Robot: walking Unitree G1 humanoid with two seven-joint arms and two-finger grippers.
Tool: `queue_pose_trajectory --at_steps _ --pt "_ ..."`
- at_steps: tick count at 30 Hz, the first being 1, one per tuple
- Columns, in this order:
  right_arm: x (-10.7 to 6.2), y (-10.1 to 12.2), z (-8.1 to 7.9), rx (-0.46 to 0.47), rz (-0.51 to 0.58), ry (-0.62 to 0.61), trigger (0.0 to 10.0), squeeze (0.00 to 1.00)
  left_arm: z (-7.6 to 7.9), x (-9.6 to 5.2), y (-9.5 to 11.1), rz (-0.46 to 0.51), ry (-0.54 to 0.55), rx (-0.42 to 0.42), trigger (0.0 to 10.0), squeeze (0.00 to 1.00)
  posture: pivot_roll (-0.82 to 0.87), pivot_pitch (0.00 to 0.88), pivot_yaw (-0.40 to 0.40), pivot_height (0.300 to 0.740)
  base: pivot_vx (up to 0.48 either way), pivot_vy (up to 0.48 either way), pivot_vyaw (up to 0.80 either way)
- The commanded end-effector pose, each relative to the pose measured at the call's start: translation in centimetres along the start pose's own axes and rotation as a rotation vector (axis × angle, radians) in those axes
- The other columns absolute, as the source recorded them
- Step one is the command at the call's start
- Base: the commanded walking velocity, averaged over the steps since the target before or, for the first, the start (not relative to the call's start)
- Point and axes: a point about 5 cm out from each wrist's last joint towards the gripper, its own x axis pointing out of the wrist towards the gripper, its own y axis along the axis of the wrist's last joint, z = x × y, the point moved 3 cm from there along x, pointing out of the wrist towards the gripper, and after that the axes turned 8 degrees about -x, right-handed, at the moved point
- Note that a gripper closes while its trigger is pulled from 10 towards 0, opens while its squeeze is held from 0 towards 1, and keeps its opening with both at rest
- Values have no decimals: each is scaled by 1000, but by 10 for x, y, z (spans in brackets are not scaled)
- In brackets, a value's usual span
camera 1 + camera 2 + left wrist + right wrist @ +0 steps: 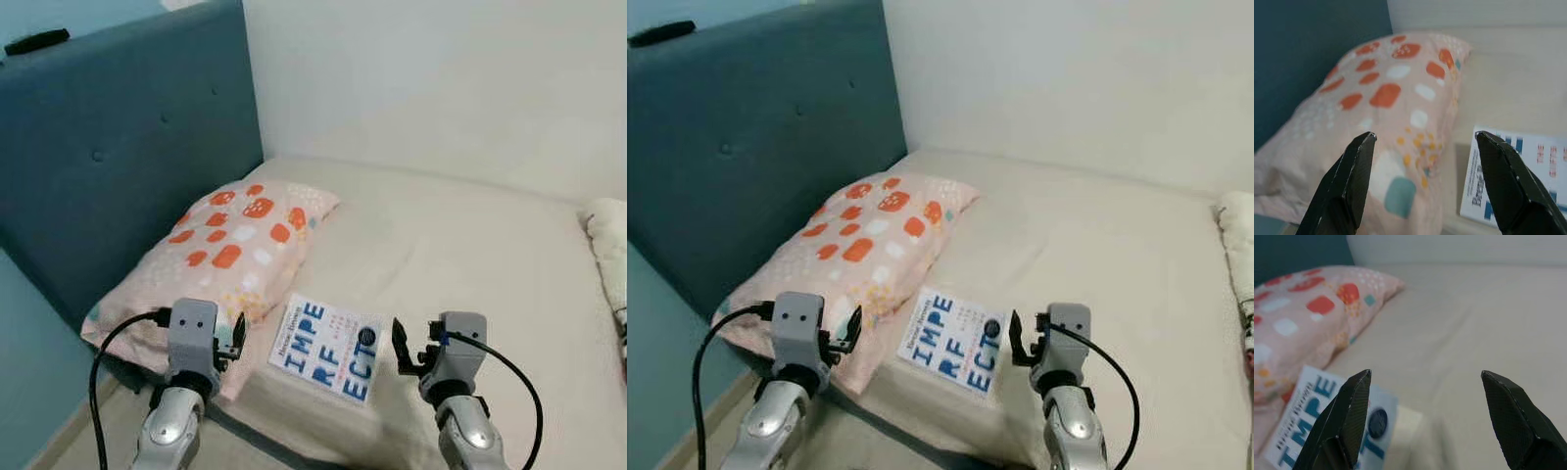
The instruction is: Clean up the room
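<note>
The left gripper (235, 338) is raised at the bed's (470, 255) near edge, fingers spread, facing the pillow (225, 250). A book (328, 348) lies flat beside the pillow. The right gripper (402, 345) hovers alongside, likewise spread.

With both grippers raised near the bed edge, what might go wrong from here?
The book lies flat near the mattress edge, so a push from the open right gripper might slide it off instead of lifting it. The open left gripper hovers by the pillow and may snag its fabric.
</note>
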Motion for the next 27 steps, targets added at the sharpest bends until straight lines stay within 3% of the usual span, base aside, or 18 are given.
queue_pose_trajectory --at_steps 1,14,27 --pt "0 3 -7 3 17 20 10000 0 -2 -4 -5 -12 10 7 10000 0 -34 107 10 682 0 0 0" --pt "0 -1 -7 24 -1 21 10000 0 -8 -5 -8 -15 40 4 10000 0 -32 109 2 740 0 0 0" --pt "2 1 -9 29 1 25 10000 0 -6 -2 -7 -8 40 2 10000 0 -53 114 4 740 0 0 0"
